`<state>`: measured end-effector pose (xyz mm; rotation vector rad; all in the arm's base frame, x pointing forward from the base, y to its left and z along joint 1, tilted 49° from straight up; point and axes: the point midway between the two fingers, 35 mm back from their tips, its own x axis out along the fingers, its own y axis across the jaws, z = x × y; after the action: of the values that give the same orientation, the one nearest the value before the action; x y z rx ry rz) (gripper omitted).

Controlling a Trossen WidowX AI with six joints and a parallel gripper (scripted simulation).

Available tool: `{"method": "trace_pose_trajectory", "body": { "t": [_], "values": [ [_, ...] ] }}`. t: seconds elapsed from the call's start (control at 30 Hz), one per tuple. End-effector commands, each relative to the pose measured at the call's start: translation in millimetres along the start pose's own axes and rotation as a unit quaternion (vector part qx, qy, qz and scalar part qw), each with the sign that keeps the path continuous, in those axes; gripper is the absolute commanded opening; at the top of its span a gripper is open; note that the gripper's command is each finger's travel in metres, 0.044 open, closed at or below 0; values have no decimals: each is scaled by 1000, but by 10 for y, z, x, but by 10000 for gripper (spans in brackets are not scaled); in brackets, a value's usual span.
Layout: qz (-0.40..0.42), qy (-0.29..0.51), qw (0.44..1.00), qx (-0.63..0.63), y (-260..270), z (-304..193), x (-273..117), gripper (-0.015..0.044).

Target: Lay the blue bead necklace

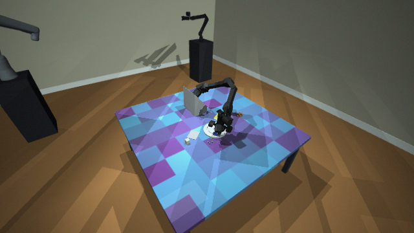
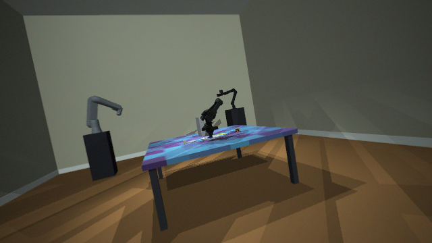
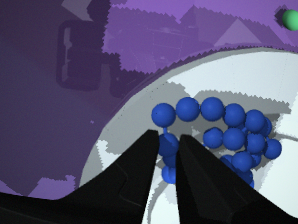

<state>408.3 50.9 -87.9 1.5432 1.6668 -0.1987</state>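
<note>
The blue bead necklace lies bunched over the round white bead board. In the wrist view one row of beads runs across the top, and several beads are piled together at the right. My gripper is shut on a bead of the necklace at its left end, low over the board. More beads show between and behind the fingers. The fingers and the pile hide much of the groove. In the exterior view the gripper is down at the board.
A grey upright panel stands behind the board. A white flat square and a small pale cube lie beside it. A green bead lies off the board's edge. An orange-brown object and something yellow are near the arm.
</note>
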Motion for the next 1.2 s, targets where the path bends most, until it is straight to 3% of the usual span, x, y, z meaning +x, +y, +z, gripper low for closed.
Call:
{"method": "trace_pose_trajectory", "body": {
  "t": [0.0,0.87,1.17],
  "values": [
    [-2,2,1000,-2,1,-87,-2,0],
    [-2,4,1000,-1,-101,-924,1,0],
    [-2,4,1000,-1,-114,-969,4,0]
  ]
}}
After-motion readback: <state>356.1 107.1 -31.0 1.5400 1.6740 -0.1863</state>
